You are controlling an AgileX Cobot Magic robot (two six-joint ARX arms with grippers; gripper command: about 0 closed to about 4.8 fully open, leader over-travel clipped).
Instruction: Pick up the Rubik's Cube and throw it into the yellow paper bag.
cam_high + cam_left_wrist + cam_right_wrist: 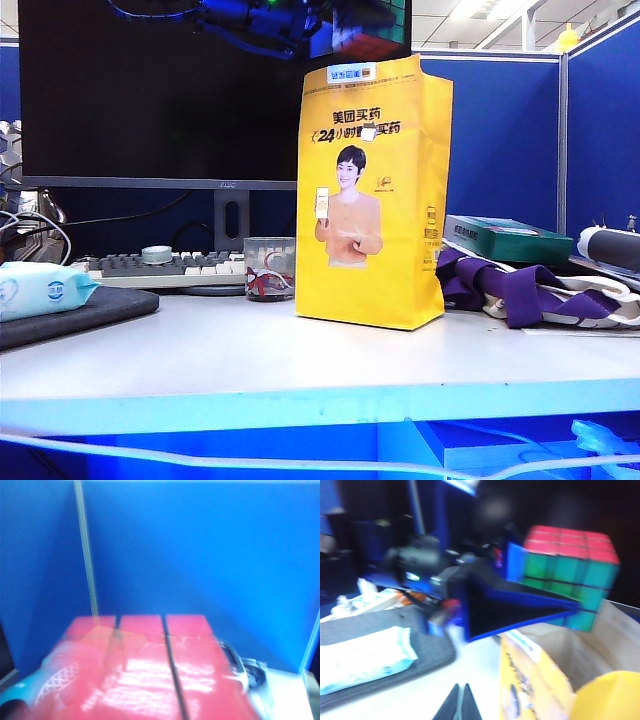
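The yellow paper bag (370, 190) stands upright in the middle of the table, and the right wrist view looks into its open mouth (555, 660). The Rubik's Cube (368, 42) (570, 575) hangs right above that mouth, red face up and green face to the side. It rests against a blue finger (510, 605) of my left gripper (325, 25). The jaws are opening around it. The cube's red face (150, 670) fills the lower left wrist view. My right gripper (461, 702) is shut and empty, over the table beside the bag.
A clear glass cup (269, 268) stands just left of the bag, in front of a keyboard (160, 268) and a monitor (160, 90). A wet-wipes pack (40, 288) lies on a dark mat at the left. A green box (505, 238) and purple straps (530, 290) lie at the right.
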